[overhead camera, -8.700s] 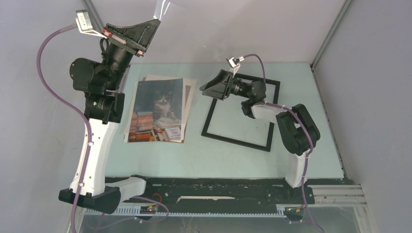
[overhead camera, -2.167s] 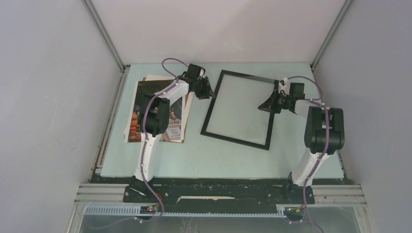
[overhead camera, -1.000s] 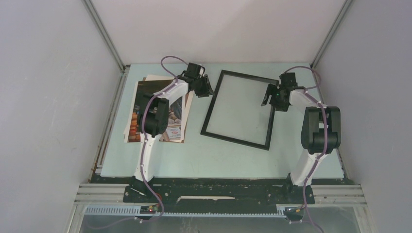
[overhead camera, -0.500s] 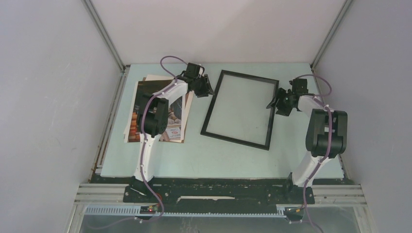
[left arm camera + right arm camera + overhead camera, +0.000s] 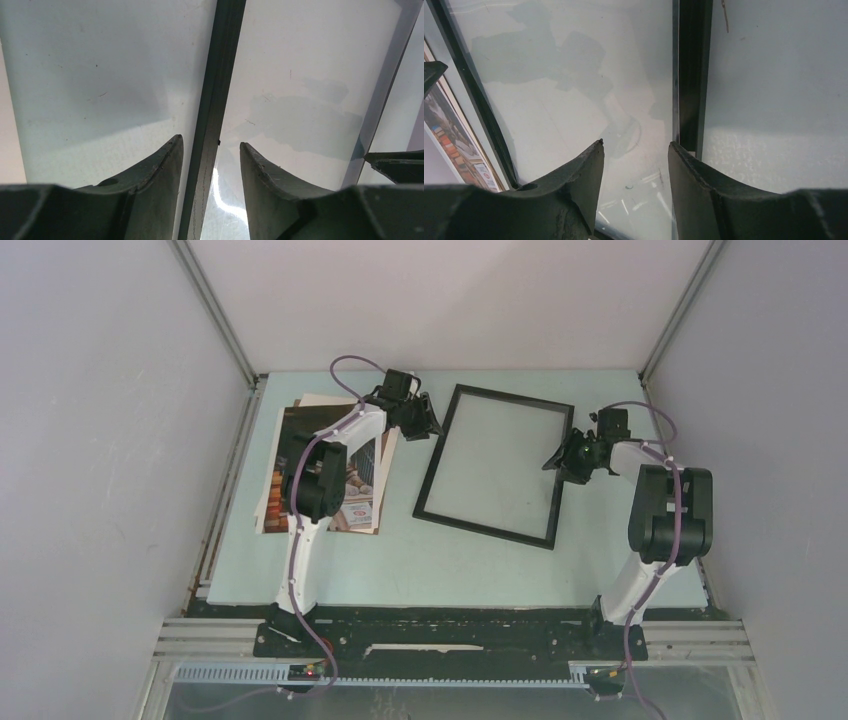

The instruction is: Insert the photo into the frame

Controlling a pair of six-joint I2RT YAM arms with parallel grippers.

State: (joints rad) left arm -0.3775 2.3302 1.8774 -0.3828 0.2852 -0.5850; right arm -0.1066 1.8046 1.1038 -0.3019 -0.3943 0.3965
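Grey-walled booth, pale green table (image 5: 480,560), seen from overhead. Shows frame (image 5: 436,455) flat mid-table, long axis running near-to-far, slightly skewed, nothing in it yet. Puts photo (image 5: 287,445) face up on a paper stack (image 5: 312,400) left of frame, apart from it, long axis roughly parallel. Has left arm stretched across photo, with left gripper (image 5: 425,425) at frame's left rail and right gripper (image 5: 557,460) low at frame's right edge. Makes left arm the nearer one to photo.

Left wrist: fingers spread, holding nothing, straddling frame (image 5: 217,90) at its left rail, which runs straight away between them. Can't tell whether touching.

Right wrist: fingers spread, empty, gap over the glass (image 5: 574,100), frame's right rail just ahead of the right-hand finger. Catches photo (image 5: 454,135) beyond the opposite rail, at left.
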